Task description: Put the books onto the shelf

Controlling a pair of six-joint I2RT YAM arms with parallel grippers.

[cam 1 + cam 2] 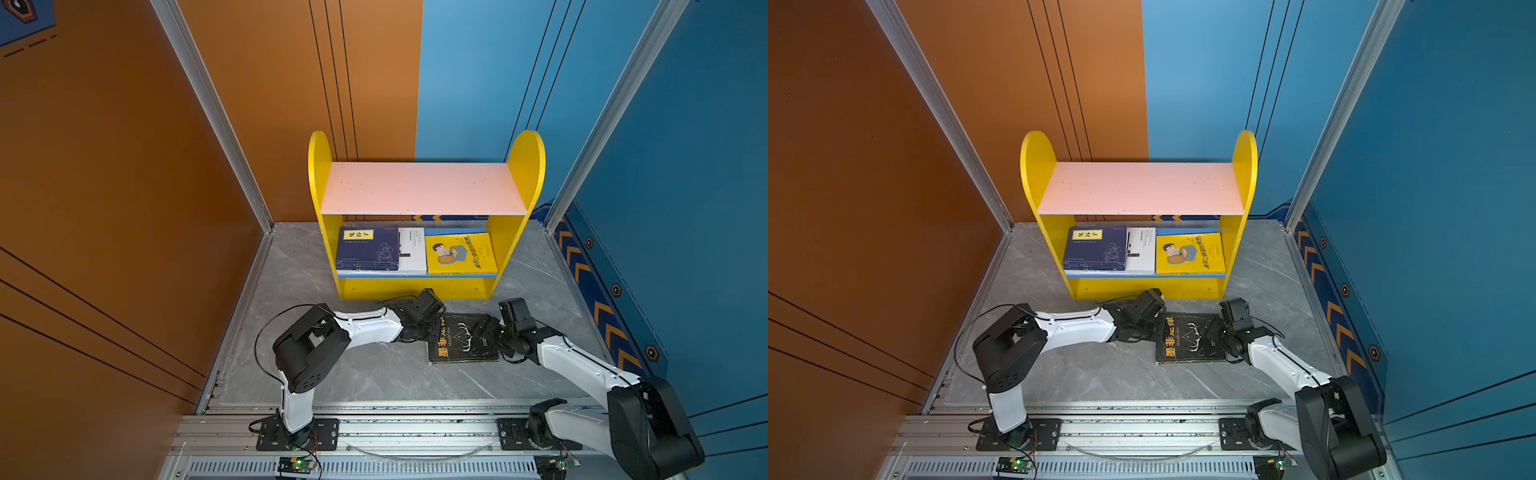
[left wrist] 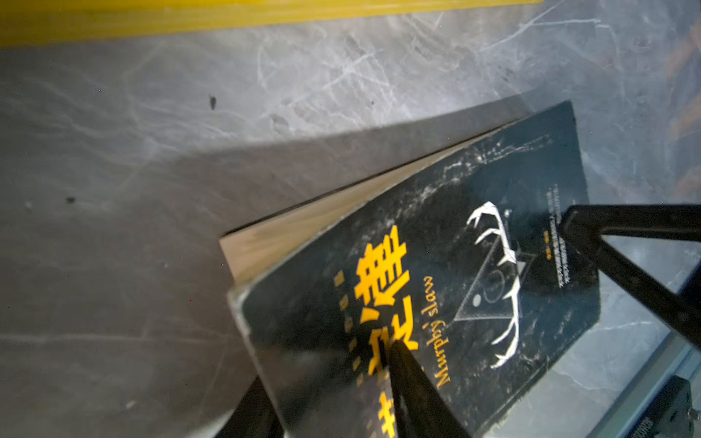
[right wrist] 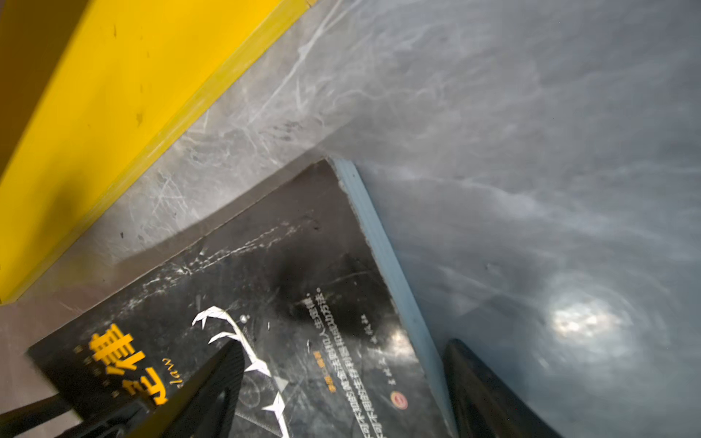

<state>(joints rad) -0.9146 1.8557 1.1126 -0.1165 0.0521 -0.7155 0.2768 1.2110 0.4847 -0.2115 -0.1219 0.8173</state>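
In both top views the shelf (image 1: 527, 174) stood against the back wall. A navy book (image 1: 365, 249), a white book (image 1: 412, 251) and a yellow book (image 1: 459, 254) lay flat on its lower board. The black book (image 1: 461, 340) lay on the floor just in front of the base strip, between the left gripper (image 1: 430, 328) and the right gripper (image 1: 487, 332). In the left wrist view the left jaws stood narrow around the book's end, one finger (image 2: 409, 379) on the cover and one beneath, and were still closing on it. That end was tilted off the floor. In the right wrist view the right jaws stood wide, one finger (image 3: 216, 375) over the cover and the other beside the page edge, clamping nothing. The step in hand was judged to be the pick-up of the one book seen on the floor. The next move called for a firm clamp, a level lift over the base strip, and a flat slide onto a board.
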